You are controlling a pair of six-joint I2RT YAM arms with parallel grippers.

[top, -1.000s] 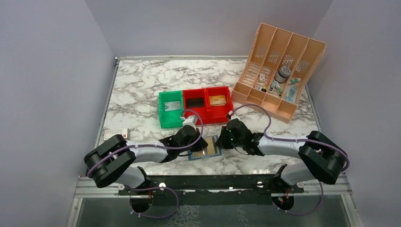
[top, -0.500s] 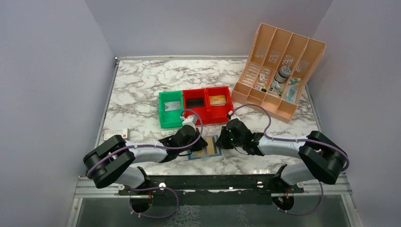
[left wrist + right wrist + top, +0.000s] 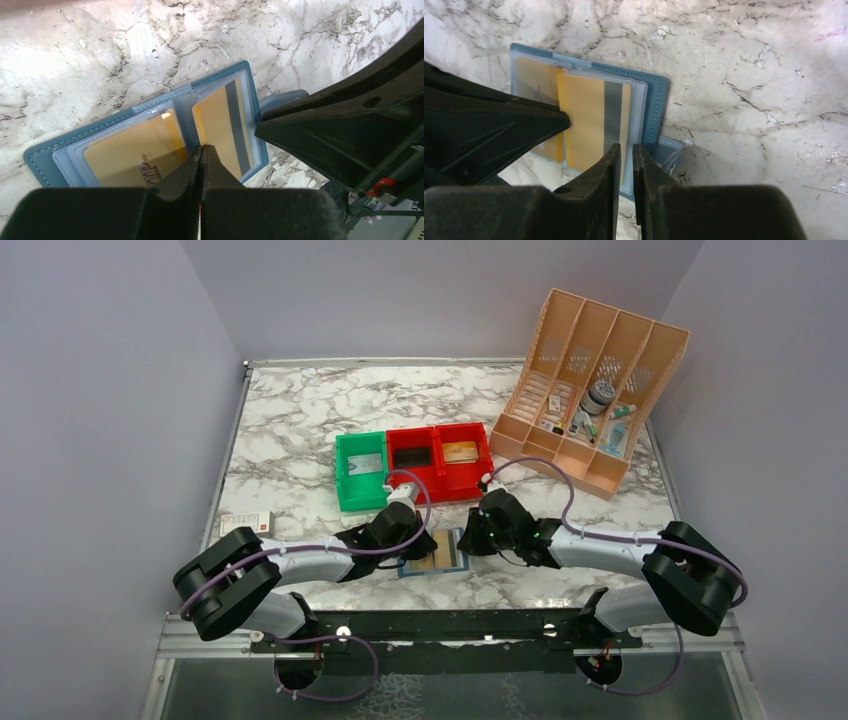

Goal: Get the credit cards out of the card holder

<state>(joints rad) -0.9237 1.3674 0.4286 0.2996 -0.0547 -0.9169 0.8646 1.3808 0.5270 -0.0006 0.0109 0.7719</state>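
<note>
Left claw (image 3: 201,148) stands shut tight, tips at the middle fold of the open blue card holder (image 3: 658,110), which lies flat on the marble table (image 3: 300,410) between both arms; right claw (image 3: 625,148), a slit between its jaws, sits over the edge of a gold striped credit card (image 3: 584,120) in its clear sleeve, and whether it grips cannot be told

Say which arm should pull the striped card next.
Right, probably: the right end effector, jaws slightly apart, sits at the edge of the striped card; the left end effector is shut over the fold.
</note>
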